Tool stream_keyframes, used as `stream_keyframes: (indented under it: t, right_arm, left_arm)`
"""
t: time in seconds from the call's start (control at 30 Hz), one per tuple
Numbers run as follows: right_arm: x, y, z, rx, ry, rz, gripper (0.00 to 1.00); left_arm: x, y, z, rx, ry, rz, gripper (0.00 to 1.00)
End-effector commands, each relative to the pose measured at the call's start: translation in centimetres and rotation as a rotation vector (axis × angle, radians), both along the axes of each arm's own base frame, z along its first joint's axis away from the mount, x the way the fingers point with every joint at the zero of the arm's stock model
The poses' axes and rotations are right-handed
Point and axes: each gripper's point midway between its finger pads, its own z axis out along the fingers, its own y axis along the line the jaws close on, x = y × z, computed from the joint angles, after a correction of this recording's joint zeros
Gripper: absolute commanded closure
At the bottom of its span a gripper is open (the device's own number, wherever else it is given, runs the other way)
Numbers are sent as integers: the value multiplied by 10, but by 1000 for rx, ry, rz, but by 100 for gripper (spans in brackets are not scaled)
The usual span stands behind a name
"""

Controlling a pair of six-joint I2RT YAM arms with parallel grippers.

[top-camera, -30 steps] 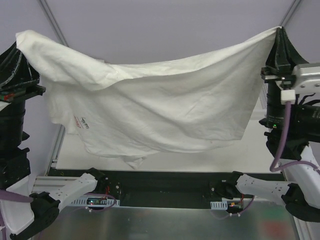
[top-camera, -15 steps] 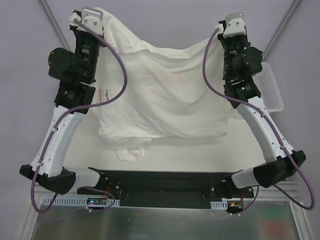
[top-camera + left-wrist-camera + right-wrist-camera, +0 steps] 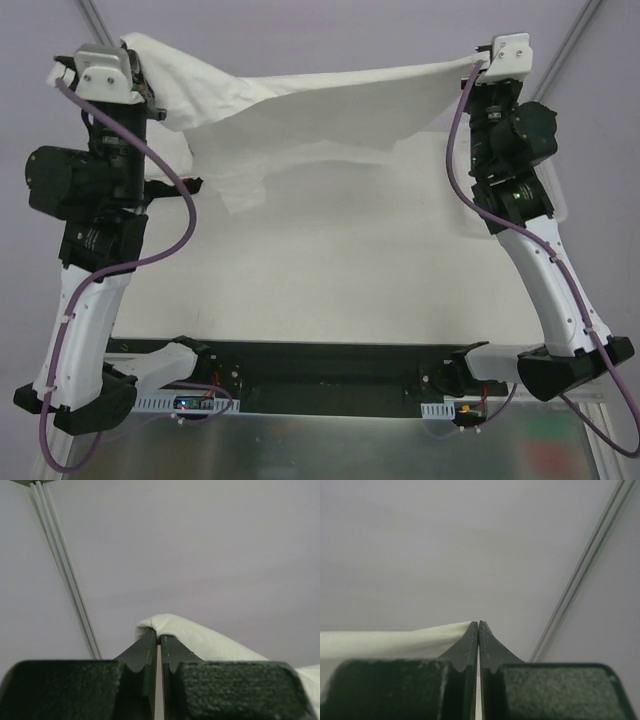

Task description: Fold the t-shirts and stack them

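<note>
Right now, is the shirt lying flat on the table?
No, the shirt is held up, stretched between the left end effector and the right end effector.

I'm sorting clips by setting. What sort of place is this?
Probably a robot lab cell, not a home: left arm and right arm bolted at a white table, metal frame rail against plain lilac wall panels, one white t-shirt stretched between the left gripper and right gripper.
</note>
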Motion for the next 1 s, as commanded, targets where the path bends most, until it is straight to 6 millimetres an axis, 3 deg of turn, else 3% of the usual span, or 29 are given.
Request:
stream_keyframes:
  t: [0.0, 0.03, 0.07, 0.1, 0.13, 0.2, 0.27, 0.33, 0.4, 0.47, 0.5, 0.53, 0.57, 0.6, 0.63, 0.67, 0.7, 0.8, 0.97]
  right_arm:
    - [-17, -25, 21, 114, -18, -91, 99]
    - [-17, -39, 20, 134, -13, -162, 99]
    - [-20, -41, 24, 162, -23, -147, 99]
    - [-17, -43, 14, 166, -1, -121, 99]
    - [-28, -31, 25, 170, -36, 1, 99]
    - [-32, -19, 23, 197, -42, 84, 99]
    - [-35, -18, 25, 205, -42, 84, 99]
    - [-36, -35, 30, 231, -39, -13, 99]
    - [-20, -35, 17, 186, 16, -55, 99]
    - [-20, -30, 22, 184, 22, -25, 99]
    - [-29, -29, 29, 210, -4, 4, 99]
    - [-38, -28, 37, 226, -41, 31, 99]
    - [-37, -25, 23, 226, -35, 47, 99]
    - [-62, -32, 47, 260, -133, 66, 99]
    - [-66, -34, 48, 259, -151, 65, 99]
    - [-67, -36, 43, 258, -152, 56, 99]
    - [-76, -41, 53, 263, -205, 52, 99]
    - [-81, -40, 54, 218, -262, 51, 99]
    - [-108, -35, 89, 186, -390, 120, 99]
  left_arm:
    - [0, 15, 4, -72, -22, 67, 100]
    - [-7, 27, 15, -97, -43, 111, 100]
    - [-9, 28, 18, -93, -43, 111, 100]
    - [-11, 25, 20, -87, -44, 86, 100]
    - [-11, 16, 20, -84, -38, 34, 100]
    - [-11, 1, 19, -76, -32, -52, 100]
    - [-4, -1, 16, -94, -16, -55, 100]
    - [9, -1, 11, -92, 4, -29, 100]
    - [20, -1, 6, -92, 24, -4, 100]
    - [28, -3, 6, -84, 34, 7, 100]
    - [29, -4, 7, -84, 38, 2, 100]
    - [18, -1, 20, -101, 9, -10, 100]
    - [10, 0, 28, -111, -8, -25, 100]
    - [3, -2, 35, -104, -28, -49, 100]
    - [-11, 1, 45, -109, -60, -59, 100]
    - [-16, 3, 48, -104, -70, -60, 100]
    - [-23, 5, 52, -104, -84, -63, 100]
    - [-30, 7, 52, -75, -103, -51, 100]
    - [-71, 6, 78, -39, -218, -119, 100]
